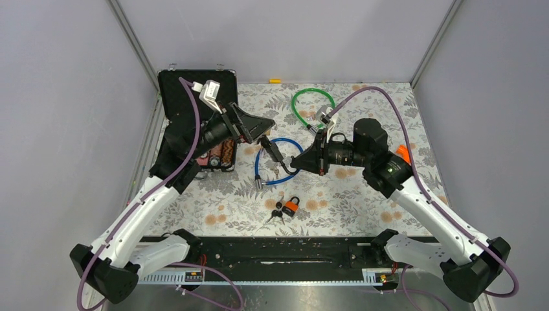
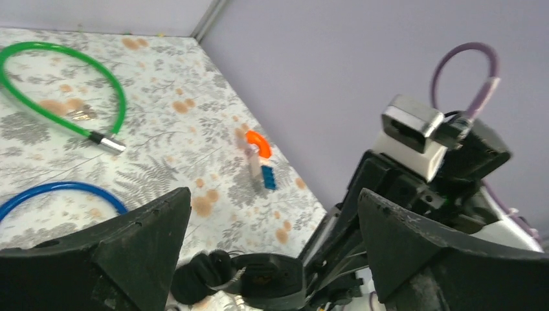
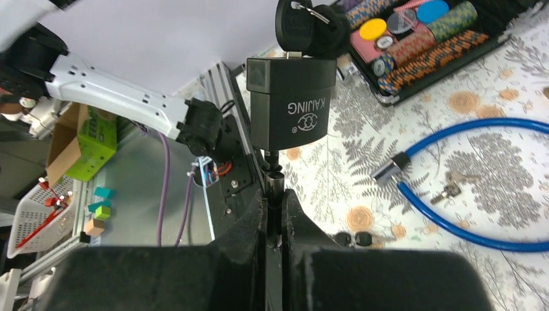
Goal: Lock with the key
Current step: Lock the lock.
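Pinching the padlock (image 3: 291,103) by its thin stem, right fingers (image 3: 249,233) clamp tight; key (image 3: 301,26) juts from the padlock's far end, toward left fingers (image 2: 142,227), spread wide.

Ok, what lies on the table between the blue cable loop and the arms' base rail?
An orange padlock with a small bunch of keys just to its left. Only the top external view shows the whole stretch.
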